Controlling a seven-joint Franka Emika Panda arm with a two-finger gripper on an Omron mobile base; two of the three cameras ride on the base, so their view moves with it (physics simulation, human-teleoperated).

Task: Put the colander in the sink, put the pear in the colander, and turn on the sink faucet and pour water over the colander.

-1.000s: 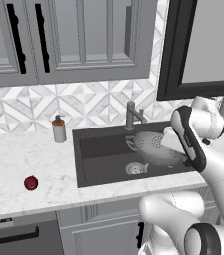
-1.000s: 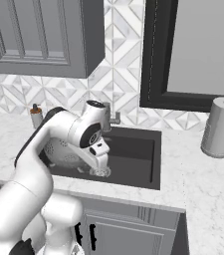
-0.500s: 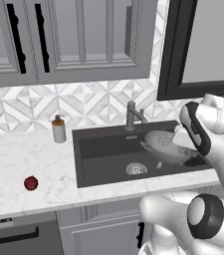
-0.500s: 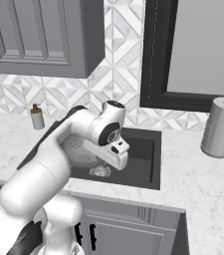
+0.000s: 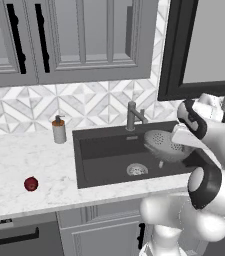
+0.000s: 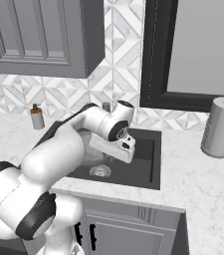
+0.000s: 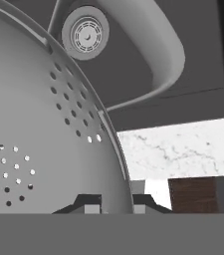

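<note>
My gripper is pinched on the rim of the colander, a thin silvery metal bowl pierced with rows of small round holes; in the hand view its smooth curved wall runs between my two dark fingertips, and one loop handle arcs above it. I hold it tilted over the right half of the sink, a dark matte rectangular basin sunk in veined white marble, with a ribbed round drain at its floor. The left base view alone gives the colander's dotted inside, clear of the basin floor, and the pear, a small dark red ball lying on the counter well left of the sink, near the front edge. The brushed-metal faucet stands behind the sink, a small soap bottle to its left. In the right base view my arm hides most of the colander, but a grey cylinder stands on the marble right of the sink. Since a second ago I have carried the colander rightward, from beside the drain toward the right wall of the basin.
</note>
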